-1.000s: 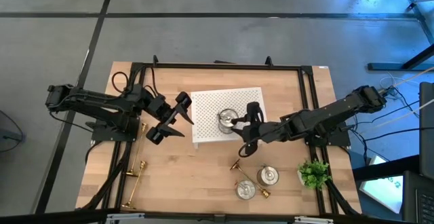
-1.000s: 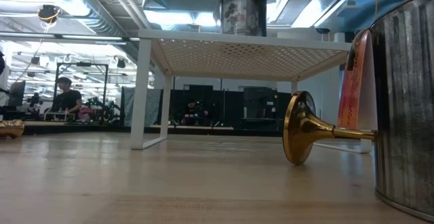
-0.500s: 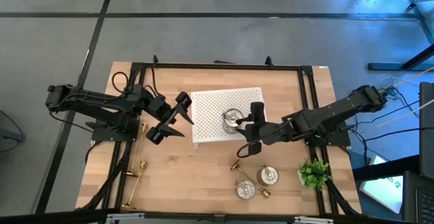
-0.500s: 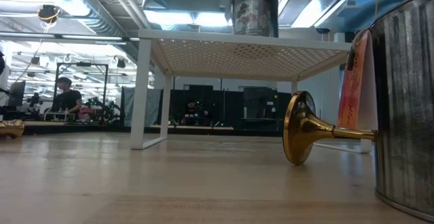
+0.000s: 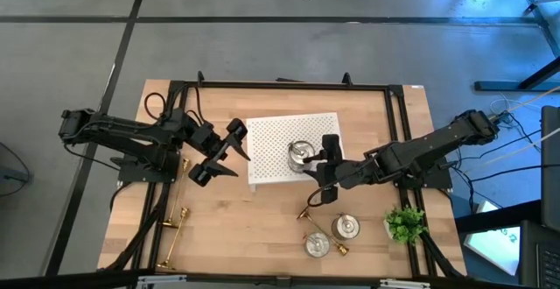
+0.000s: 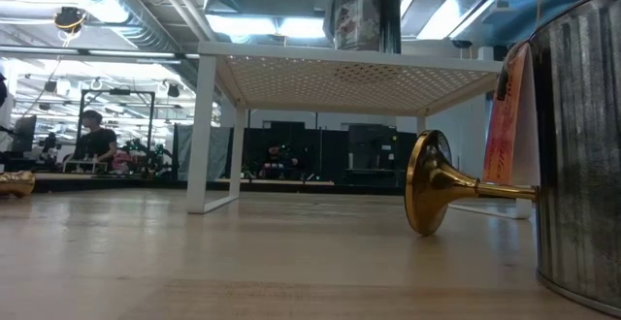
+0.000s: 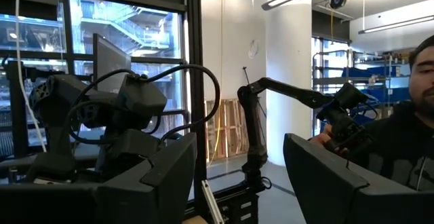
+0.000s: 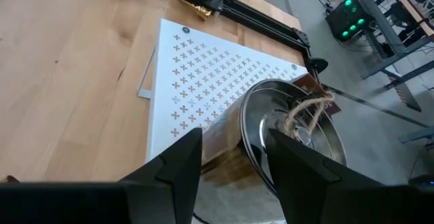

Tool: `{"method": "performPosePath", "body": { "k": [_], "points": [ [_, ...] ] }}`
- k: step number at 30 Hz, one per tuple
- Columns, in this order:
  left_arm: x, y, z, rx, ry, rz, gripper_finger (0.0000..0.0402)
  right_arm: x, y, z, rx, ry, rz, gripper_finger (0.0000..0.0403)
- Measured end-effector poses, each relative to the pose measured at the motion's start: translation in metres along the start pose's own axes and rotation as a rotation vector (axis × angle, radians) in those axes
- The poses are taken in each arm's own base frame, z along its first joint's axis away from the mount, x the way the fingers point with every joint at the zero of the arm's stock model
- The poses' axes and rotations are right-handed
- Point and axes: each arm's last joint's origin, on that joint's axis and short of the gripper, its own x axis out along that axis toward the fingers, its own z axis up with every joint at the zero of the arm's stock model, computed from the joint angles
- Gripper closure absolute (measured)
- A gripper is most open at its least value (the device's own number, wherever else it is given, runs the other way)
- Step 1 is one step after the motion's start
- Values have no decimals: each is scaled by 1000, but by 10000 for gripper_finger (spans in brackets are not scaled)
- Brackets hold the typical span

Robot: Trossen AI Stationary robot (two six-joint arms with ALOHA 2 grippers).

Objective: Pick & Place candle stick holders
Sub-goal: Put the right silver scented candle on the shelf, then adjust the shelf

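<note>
High view shows the wooden surface (image 5: 254,219) carrying a white perforated stand (image 5: 273,136) near its middle, with one squat silver holder (image 5: 301,153) sitting on the stand's right part. Just beside that holder, on its right, is the right hand (image 5: 325,168), its fingers spread apart and gripping nothing; the right wrist view shows the silver holder (image 8: 291,132) standing just ahead of those parted fingers on the stand (image 8: 203,81), with a twine wick inside. Left of the stand hangs the left hand (image 5: 216,155), lifted off the surface, fingers apart and empty, as the left wrist view confirms. At the front right of the surface stand two more silver holders (image 5: 346,227) (image 5: 317,245), close together, with a gold candlestick (image 5: 306,212) lying on its side just left of them and a small gold piece (image 5: 342,250) between them at the front. Two more gold candlesticks (image 5: 171,222) (image 5: 168,256) lie at the front left. A small green plant (image 5: 404,223) sits at the right edge
</note>
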Motion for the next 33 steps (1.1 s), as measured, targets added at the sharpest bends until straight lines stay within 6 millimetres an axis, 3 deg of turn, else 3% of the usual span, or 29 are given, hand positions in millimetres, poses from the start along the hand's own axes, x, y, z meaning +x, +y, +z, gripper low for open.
{"method": "performPosePath", "body": {
  "k": [8,20,27,30,33],
  "points": [
    [0,0,0,0,0,0,184,0,0,3,14,-24,1,232],
    [0,0,0,0,0,-1,184,-6,7,15,-3,-138,6,135],
    [4,-8,-4,-72,23,-34,184,-45,27,45,-3,-269,149,131],
    [9,-17,-19,-163,140,-52,184,-60,42,48,-32,-288,228,136],
    [19,-28,-34,-149,198,-33,184,-70,53,44,-79,-283,275,141]
  ]
}}
